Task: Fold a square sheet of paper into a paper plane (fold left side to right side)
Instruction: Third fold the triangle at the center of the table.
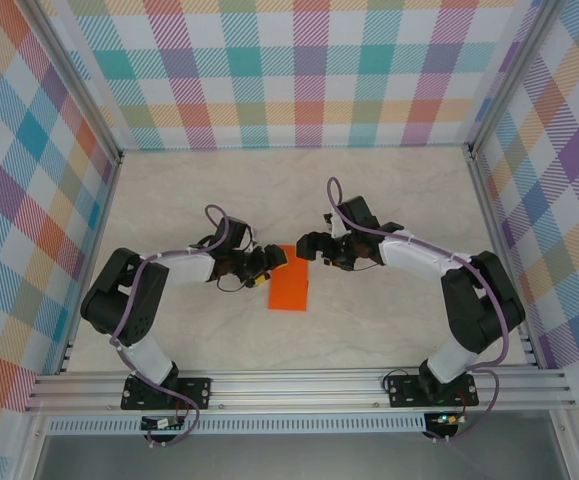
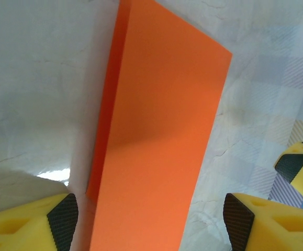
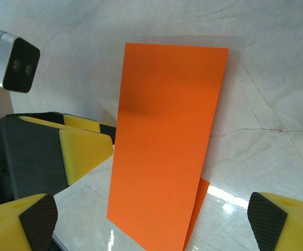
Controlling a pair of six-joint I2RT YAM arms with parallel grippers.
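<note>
The square sheet of paper is bright orange and lies folded in half on the pale marble table as a narrow rectangle. Its upper layer stands slightly lifted off the lower one along one long edge. A paper plane is out of view. My left gripper sits at the sheet's far left corner, open, with the paper between its fingers and touching neither pad. My right gripper hovers at the far right corner, open and holding nothing, the sheet lying ahead of it. The left gripper's yellow fingers show beside the paper.
Plaid walls close the back and both sides. An aluminium rail runs along the near edge by the arm bases. Bare table lies behind the grippers. The two grippers stand close together over the sheet's far end.
</note>
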